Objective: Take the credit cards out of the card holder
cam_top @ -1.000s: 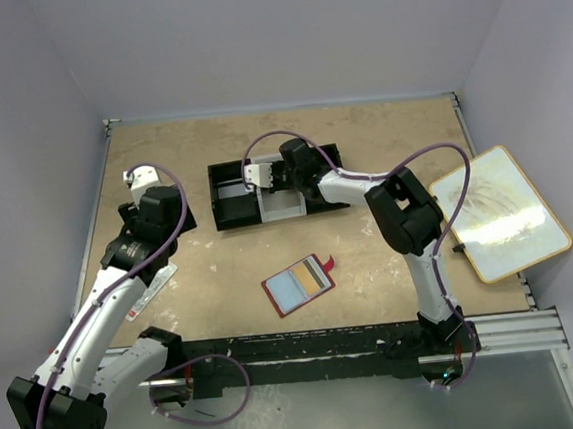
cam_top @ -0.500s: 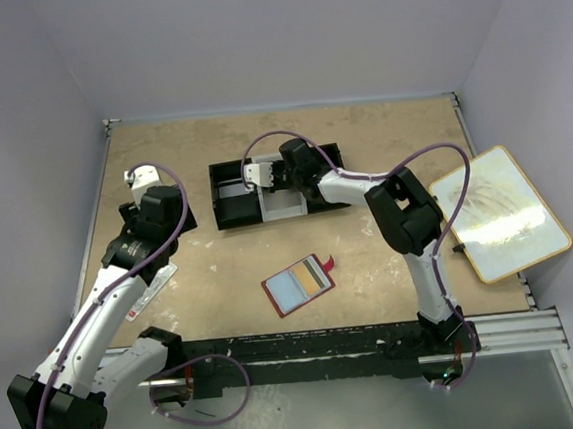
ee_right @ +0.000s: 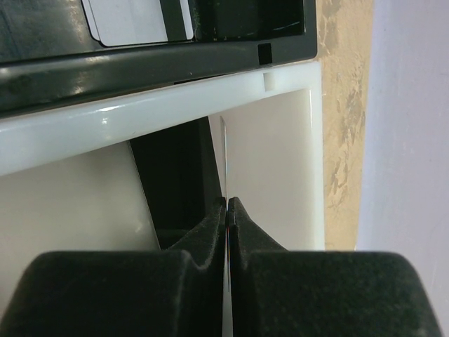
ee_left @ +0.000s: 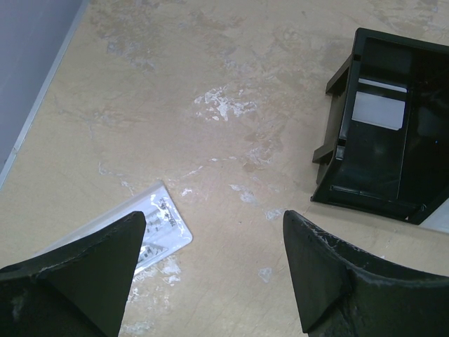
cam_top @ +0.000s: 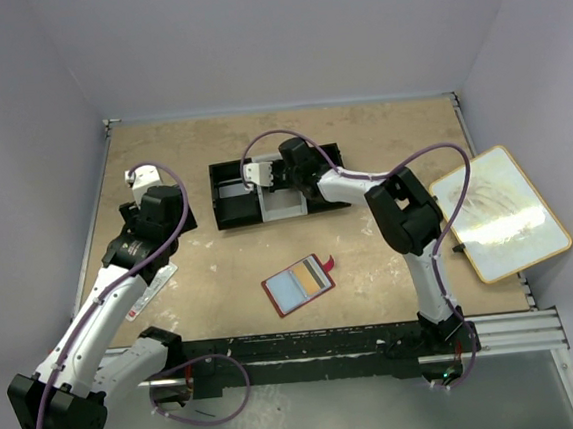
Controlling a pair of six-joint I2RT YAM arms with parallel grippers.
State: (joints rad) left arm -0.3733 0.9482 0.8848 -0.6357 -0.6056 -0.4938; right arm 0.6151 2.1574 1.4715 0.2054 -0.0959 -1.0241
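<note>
The holder (cam_top: 299, 285) lies open and face up on the table (cam_top: 380, 136), near the middle of its near edge and apart from both arms. One half shows pale blue-grey, the other an orange-brown face; if that is a card, I cannot tell.

Toward the far edge stands the tray (cam_top: 234, 214), black with a white middle part. The right gripper (ee_right: 227, 207) hangs over this white compartment. Its fingers are pressed together on a thin card (ee_right: 224, 154), seen edge-on, upright between the pads. A second card (ee_right: 137, 21), pale, lies flat in the black compartment beside.

Near the left edge the left gripper (ee_left: 210, 225) hovers with the fingers wide apart, grasping nothing. Under it a clear packet (ee_left: 151, 235) lies on the table, well apart from the tray's left end.

A wood-framed white board (cam_top: 497, 211) rests at the right edge.
</note>
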